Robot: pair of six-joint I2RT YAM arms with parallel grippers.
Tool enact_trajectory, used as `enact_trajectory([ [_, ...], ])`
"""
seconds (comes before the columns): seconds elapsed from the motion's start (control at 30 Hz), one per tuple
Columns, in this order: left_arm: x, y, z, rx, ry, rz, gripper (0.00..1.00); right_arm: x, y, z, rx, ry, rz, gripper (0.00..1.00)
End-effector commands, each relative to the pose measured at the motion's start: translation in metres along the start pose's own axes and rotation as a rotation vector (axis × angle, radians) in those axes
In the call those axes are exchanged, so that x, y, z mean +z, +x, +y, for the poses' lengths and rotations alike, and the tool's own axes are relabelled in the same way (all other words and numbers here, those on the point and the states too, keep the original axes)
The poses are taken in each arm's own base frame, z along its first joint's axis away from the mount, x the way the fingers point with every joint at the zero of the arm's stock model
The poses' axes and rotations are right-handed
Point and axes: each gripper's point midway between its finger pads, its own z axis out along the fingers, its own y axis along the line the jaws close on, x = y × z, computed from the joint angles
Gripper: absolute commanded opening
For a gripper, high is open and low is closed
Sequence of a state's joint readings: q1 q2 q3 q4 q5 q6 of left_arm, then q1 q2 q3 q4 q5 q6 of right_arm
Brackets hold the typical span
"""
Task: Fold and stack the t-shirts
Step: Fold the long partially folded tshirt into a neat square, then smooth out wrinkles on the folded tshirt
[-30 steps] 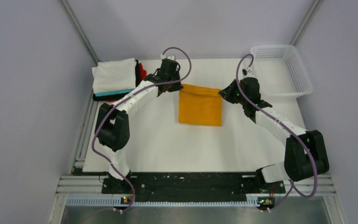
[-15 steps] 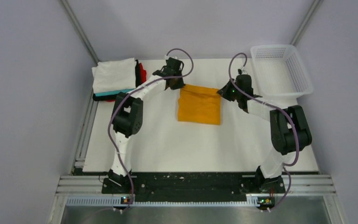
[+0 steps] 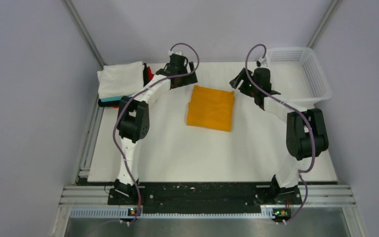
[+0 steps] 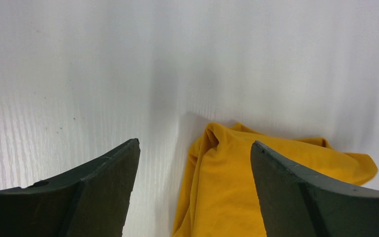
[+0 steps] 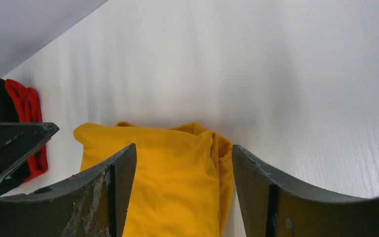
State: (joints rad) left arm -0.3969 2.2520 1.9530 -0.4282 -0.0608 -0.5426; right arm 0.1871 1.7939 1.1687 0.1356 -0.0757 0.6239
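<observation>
The orange-yellow t-shirt (image 3: 210, 107) lies folded into a rectangle in the middle of the white table. My left gripper (image 3: 183, 82) hovers open just off its far left corner, nothing between the fingers. In the left wrist view the shirt's rumpled corner (image 4: 256, 187) lies below the wide gap of that gripper (image 4: 195, 148). My right gripper (image 3: 240, 82) stands open over the far right corner. The shirt (image 5: 172, 187) shows between the fingers of this gripper (image 5: 183, 150), untouched. A stack of folded t-shirts (image 3: 121, 81), white on top, sits at the far left.
A white mesh basket (image 3: 301, 74) stands at the far right corner. Teal, black and red (image 3: 149, 75) folds show at the stack's edges, the red one (image 5: 27, 123) also in the right wrist view. A left finger (image 5: 10, 143) shows there too.
Both grippers have opened and let go of the shirt's far corners, then pulled back toward the far edge. The shirt has settled flat, its far edge lying farther back.
</observation>
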Motion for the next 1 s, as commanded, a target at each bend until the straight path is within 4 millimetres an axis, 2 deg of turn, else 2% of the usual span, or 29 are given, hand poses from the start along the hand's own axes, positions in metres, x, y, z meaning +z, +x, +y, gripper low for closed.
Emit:
enact_trajectory([
  [0.0, -0.058, -0.016, -0.057, 0.051, 0.279, -0.031, 0.97, -0.039, -0.003, 0.054, -0.047, -0.303, -0.004, 0.71],
  [0.07, -0.060, -0.002, -0.071, 0.072, 0.368, 0.008, 0.98, -0.045, 0.010, 0.071, -0.016, -0.419, 0.045, 0.72],
  [0.13, -0.053, 0.007, -0.082, 0.089, 0.420, 0.041, 0.98, -0.043, 0.017, 0.079, 0.006, -0.476, 0.084, 0.72],
  [0.23, -0.028, 0.014, -0.082, 0.093, 0.406, 0.073, 0.98, -0.028, 0.021, 0.077, 0.031, -0.476, 0.096, 0.74],
  [0.4, 0.024, 0.026, -0.070, 0.081, 0.329, 0.119, 0.98, 0.020, 0.034, 0.050, 0.058, -0.362, 0.128, 0.77],
  [0.5, 0.052, 0.036, -0.052, 0.074, 0.250, 0.122, 0.98, 0.050, 0.048, 0.030, 0.077, -0.299, 0.159, 0.79],
  [0.6, 0.067, 0.052, -0.031, 0.071, 0.170, 0.151, 0.98, 0.071, 0.072, 0.004, 0.100, -0.225, 0.208, 0.80],
  [0.7, 0.074, 0.069, -0.012, 0.055, 0.119, 0.191, 0.98, 0.076, 0.093, -0.011, 0.132, -0.201, 0.242, 0.81],
  [0.77, 0.072, 0.078, -0.011, 0.047, 0.135, 0.220, 0.97, 0.073, 0.094, -0.011, 0.141, -0.206, 0.240, 0.81],
  [0.87, 0.061, 0.071, -0.017, 0.042, 0.159, 0.210, 0.97, 0.062, 0.077, 0.002, 0.109, -0.226, 0.219, 0.81],
  [0.97, 0.037, 0.039, -0.029, 0.055, 0.174, 0.134, 0.98, 0.041, 0.040, 0.022, 0.034, -0.233, 0.159, 0.82],
])
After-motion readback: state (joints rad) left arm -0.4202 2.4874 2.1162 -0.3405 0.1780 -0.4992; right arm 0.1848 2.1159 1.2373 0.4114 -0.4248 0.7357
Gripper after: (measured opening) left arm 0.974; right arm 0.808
